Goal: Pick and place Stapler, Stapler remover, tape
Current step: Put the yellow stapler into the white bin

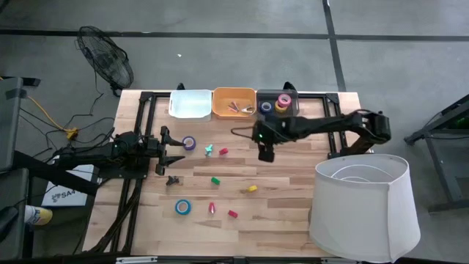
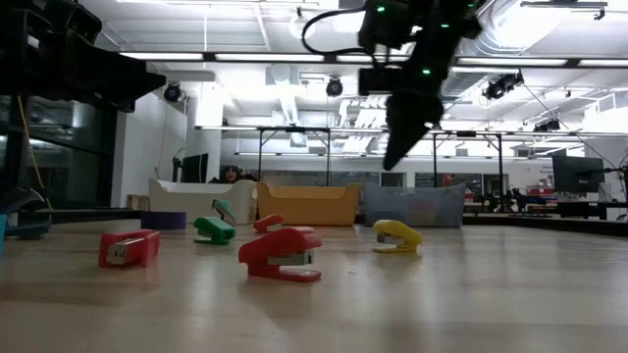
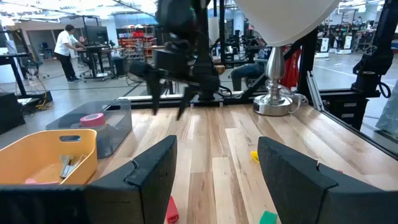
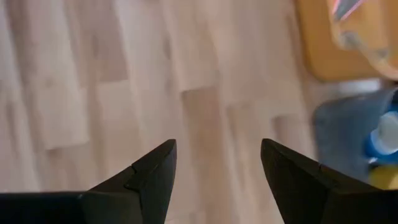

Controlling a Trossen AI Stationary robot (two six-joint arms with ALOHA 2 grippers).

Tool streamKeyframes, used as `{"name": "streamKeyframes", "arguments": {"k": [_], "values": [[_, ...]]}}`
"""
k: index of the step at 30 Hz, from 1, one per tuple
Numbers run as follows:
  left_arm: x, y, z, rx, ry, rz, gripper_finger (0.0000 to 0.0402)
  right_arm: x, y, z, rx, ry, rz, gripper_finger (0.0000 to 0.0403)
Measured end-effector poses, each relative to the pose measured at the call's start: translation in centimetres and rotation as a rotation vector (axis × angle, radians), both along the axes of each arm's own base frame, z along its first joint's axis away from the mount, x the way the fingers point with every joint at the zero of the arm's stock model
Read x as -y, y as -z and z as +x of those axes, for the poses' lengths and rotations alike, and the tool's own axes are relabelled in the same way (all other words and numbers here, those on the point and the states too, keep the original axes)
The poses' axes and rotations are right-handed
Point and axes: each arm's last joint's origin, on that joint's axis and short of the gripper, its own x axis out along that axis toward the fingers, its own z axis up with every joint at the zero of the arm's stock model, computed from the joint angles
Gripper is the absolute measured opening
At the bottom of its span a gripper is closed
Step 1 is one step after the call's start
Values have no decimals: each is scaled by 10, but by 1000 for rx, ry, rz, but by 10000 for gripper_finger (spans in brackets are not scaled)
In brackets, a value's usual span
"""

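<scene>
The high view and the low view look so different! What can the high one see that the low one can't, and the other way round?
Only the high view shows the lamp shade and a fan on the floor.

Only the low view shows the big room behind the table, with its ceiling lights.

Both show the right pincer above the wood, the yellow stapler, the green stapler and the three bins, including the orange bin.
</scene>
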Motion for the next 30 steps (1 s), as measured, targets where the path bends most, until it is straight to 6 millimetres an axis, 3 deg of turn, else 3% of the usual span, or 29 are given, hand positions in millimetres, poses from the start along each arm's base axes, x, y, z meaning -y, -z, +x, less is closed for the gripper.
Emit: {"name": "streamKeyframes", "arguments": {"k": [7, 18, 24, 30], "values": [[0, 0, 0, 0, 0, 0, 221, -34, 27, -24, -2, -10, 46, 224], [0, 0, 0, 0, -1, 0, 221, -87, 52, -38, 22, -121, 105, 225], [0, 0, 0, 0, -1, 0, 221, -110, 62, -36, 28, -166, 131, 223], [0, 0, 0, 0, -1, 0, 221, -124, 80, -23, 62, -332, 131, 222]]}}
